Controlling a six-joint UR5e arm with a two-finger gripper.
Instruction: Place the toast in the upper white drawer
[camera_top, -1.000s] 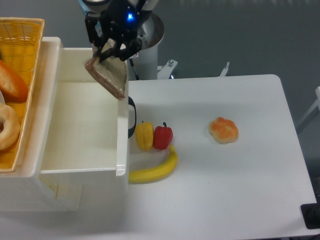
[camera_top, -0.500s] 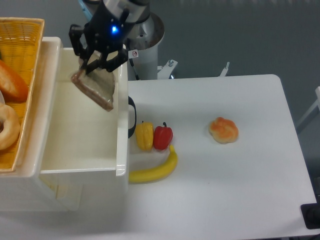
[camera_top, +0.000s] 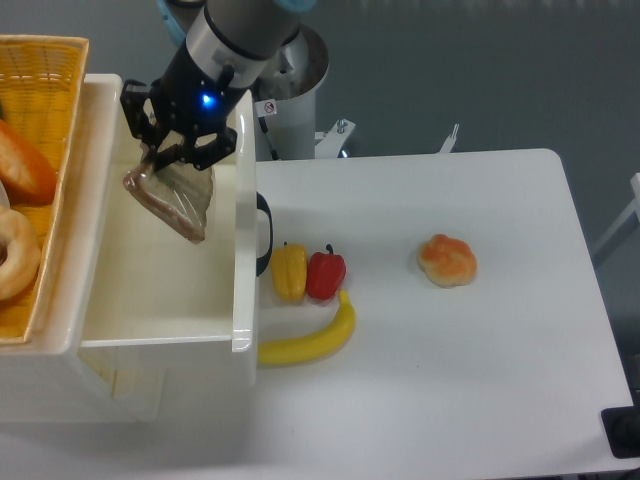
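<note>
My gripper (camera_top: 166, 152) is shut on the top edge of the toast (camera_top: 172, 200), a brown slice in a clear crinkly bag that hangs tilted below the fingers. The toast is over the inside of the upper white drawer (camera_top: 160, 300), near its back part, and between its walls. The drawer is pulled open, and its black curved handle (camera_top: 264, 233) faces the table. I cannot tell whether the toast touches the drawer floor.
A yellow wicker basket (camera_top: 45, 70) with a bun and a ring pastry sits left of the drawer. On the white table lie a yellow pepper (camera_top: 289, 271), a red pepper (camera_top: 325, 274), a banana (camera_top: 310, 343) and an orange bun (camera_top: 447, 260).
My gripper has carried the toast leftward and down, from above the drawer's front wall to inside the drawer space. The grip on the toast is unchanged.
</note>
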